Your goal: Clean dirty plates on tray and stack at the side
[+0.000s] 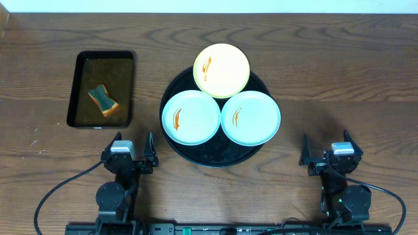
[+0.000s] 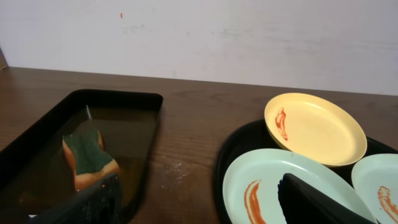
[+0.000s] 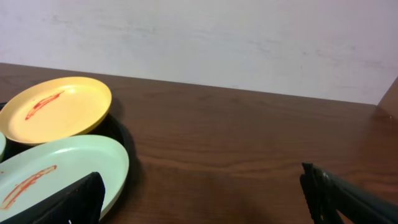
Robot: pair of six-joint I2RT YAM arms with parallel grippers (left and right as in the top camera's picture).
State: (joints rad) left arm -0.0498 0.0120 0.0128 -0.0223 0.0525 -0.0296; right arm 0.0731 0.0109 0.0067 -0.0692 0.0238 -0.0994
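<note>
The round black tray (image 1: 222, 155) holds three plates, each with an orange-brown smear. The pale yellow plate (image 1: 221, 70) lies at the back and also shows in the left wrist view (image 2: 317, 127) and the right wrist view (image 3: 56, 109). A mint green plate (image 1: 191, 117) lies front left, seen in the left wrist view (image 2: 261, 183). The other mint plate (image 1: 251, 117) lies front right, seen in the right wrist view (image 3: 62, 168). My left gripper (image 1: 128, 155) is open and empty near the front, left of the tray. My right gripper (image 1: 331, 155) is open and empty, right of the tray.
A rectangular black tray (image 1: 102, 88) at the left holds liquid and a green and orange sponge (image 1: 103, 99). The sponge also shows in the left wrist view (image 2: 89, 158). Bare wooden table (image 1: 339, 78) lies right of the round tray. A pale wall stands behind.
</note>
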